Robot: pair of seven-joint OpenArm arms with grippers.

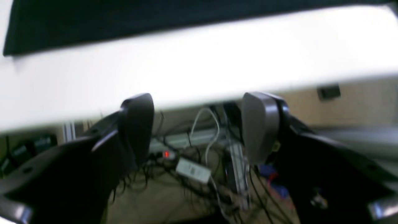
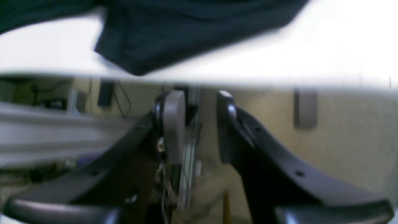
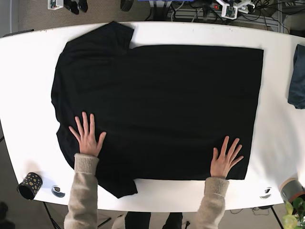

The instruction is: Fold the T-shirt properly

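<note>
Both tools, left tool [image 1: 199, 127] and right tool [image 2: 199, 124], spread and empty off the desk [image 3: 28, 95] edge; 2 human hands [image 3: 86, 136] flat on black T-shirt [image 3: 162, 105].

White table [image 3: 28, 95] w/ rounded corners carries a black T-shirt [image 3: 157, 109] spread flat, sleeves at the left end. Small dark dotted cup [image 3: 30, 185] and a round item [image 3: 58, 191] sit at the near-left corner. Folded blue-grey cloth [image 3: 297, 76] lies at the right edge; another small round item [image 3: 265, 193] at near-right.
</note>
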